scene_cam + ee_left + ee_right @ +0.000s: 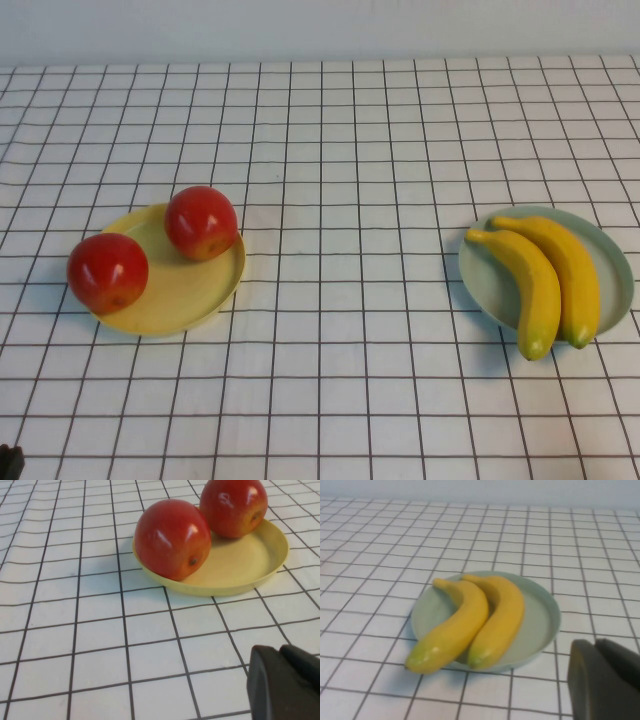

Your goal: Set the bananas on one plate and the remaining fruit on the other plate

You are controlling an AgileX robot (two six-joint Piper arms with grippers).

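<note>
Both bananas lie side by side on the blue-green plate near the right edge of the tabletop, their tips overhanging its near rim. Both apples sit on the yellow plate toward the left edge, one perched over the rim.

Judgement: sorting looks complete. The fruit appears light, rigid and glossy, so slippery; apples are best gripped across the widest part, bananas mid-length.

The left end effector is drawn back near the front-left corner; the right end effector is short of its plate. Finger state of either: closed, empty.

A white tablecloth printed with a thin black square grid covers the work surface up to a plain pale wall.
</note>
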